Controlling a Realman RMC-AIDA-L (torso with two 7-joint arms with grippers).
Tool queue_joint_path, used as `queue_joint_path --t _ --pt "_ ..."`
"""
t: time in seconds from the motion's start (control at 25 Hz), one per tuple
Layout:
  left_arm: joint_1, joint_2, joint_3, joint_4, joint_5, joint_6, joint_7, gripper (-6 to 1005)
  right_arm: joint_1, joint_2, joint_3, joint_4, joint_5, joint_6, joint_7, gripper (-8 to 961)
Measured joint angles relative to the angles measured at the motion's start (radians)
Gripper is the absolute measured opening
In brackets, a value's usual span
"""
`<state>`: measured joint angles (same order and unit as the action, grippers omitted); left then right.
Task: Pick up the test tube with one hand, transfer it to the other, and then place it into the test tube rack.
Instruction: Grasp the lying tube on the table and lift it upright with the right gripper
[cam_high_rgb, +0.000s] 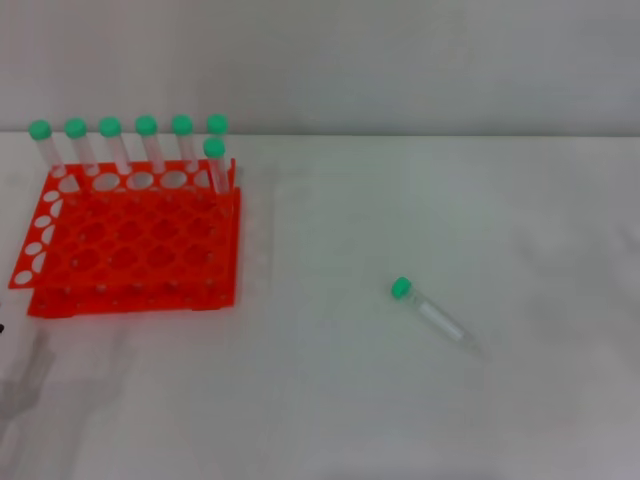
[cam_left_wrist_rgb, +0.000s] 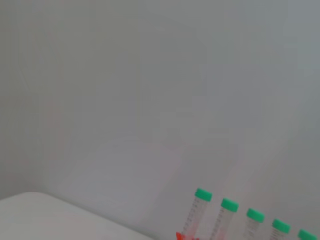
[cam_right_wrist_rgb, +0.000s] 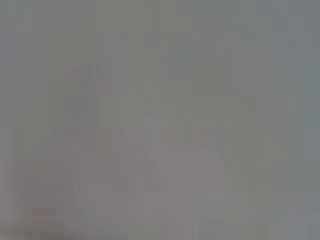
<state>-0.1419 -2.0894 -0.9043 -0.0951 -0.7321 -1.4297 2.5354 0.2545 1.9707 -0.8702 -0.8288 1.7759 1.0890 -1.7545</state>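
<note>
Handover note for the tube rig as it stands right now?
Hands: neither the left hand nor the right hand shows in any view.
Test tube: lies on its side on the white table, green cap toward the rack, out to the right of the test tube rack and well apart from it.
Rack: sits at the far left of the table with seven green-capped tubes standing along its back; most holes are open.
Done: nothing yet.
Left: pick up, hand-to-hand transfer, insertion into the rack.
</note>
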Motion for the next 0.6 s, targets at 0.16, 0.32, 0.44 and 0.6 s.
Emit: queue_joint_path --t 0.16,0.32,0.44,0.6 --pt "0.000 0.000 0.001 -0.005 0.010 0.001 0.000 861 0.040 0.016 -0.026 -0.321 -0.385 0.052 0.330 781" --pt "-0.007 0.000 0.002 -0.015 0.039 0.001 0.000 861 0.088 0.034 -0.139 -0.578 -0.702 0.126 0.622 777" --pt "-0.011 0.000 0.002 -0.022 0.050 0.001 0.000 861 0.134 0.039 -0.285 -0.730 -0.936 0.208 0.838 768" --pt "-0.015 0.001 0.002 -0.033 0.059 0.001 0.000 861 0.168 0.040 -0.463 -0.825 -1.074 0.271 1.063 757"
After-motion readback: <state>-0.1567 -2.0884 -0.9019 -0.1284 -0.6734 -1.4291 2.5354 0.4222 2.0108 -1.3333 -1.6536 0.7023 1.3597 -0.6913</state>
